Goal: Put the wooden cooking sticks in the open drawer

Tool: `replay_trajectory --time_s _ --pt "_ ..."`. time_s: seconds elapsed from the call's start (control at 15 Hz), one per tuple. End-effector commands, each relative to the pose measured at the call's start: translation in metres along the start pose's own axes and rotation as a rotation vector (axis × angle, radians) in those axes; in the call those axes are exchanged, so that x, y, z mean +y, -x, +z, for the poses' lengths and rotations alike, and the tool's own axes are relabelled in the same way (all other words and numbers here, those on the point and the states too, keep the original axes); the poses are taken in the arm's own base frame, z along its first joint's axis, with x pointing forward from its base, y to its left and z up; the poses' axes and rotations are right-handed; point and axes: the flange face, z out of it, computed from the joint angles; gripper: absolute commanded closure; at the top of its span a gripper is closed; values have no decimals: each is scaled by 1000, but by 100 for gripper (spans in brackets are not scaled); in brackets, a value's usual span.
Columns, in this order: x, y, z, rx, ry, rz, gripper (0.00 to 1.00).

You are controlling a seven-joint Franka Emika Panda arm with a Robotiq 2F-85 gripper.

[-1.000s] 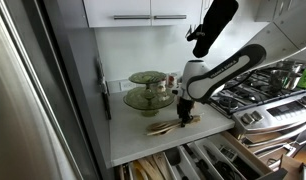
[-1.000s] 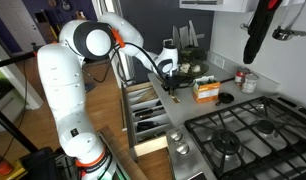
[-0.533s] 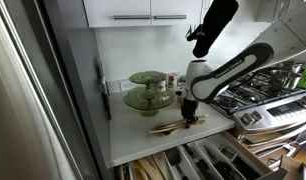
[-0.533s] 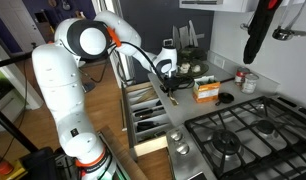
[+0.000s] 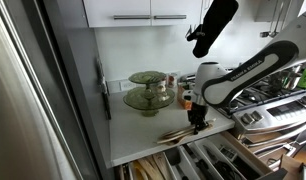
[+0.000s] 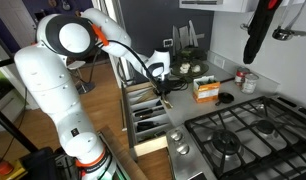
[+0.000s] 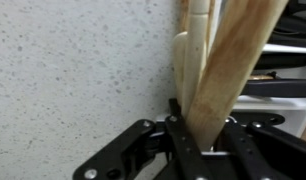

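Note:
My gripper (image 5: 197, 116) is shut on the wooden cooking sticks (image 5: 178, 134), a bunch of tan spoons and spatulas. In the wrist view the sticks (image 7: 221, 60) stand clamped between the black fingers (image 7: 181, 140) and run up past the counter's edge. The bunch lies on the white counter near its front edge, just beside the open drawer (image 5: 183, 163). In an exterior view the gripper (image 6: 161, 84) holds the sticks beside the drawer (image 6: 143, 112), whose long compartments hold wooden and dark utensils.
A green glass tiered dish (image 5: 149, 92) stands at the back of the counter (image 5: 133, 130). An orange-and-white carton (image 6: 204, 91) sits by the gas stove (image 6: 243, 135). A black oven mitt (image 5: 213, 25) hangs above. A steel fridge side (image 5: 33, 100) is close by.
The gripper has carried the sticks from the counter's middle toward its front edge, closer to the open drawer. The arm has swung outward.

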Motion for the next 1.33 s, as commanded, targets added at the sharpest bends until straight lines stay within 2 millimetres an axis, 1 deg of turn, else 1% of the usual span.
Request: replay_trajectory --time_s 0.0,0.13,0.4,0.53,0.8,1.0,1.27 --pt "-44 4 -2 55 9 -32 94" --pt "-60 2 0 90 6 -25 94" --pt "-86 -3 7 165 -30 103 94" --pt "-98 -4 9 198 -52 138 94" --pt "-123 -1 19 191 -114 183 94" --pt "-134 3 28 151 -150 221 94" --pt "-137 7 39 69 -214 302 94"
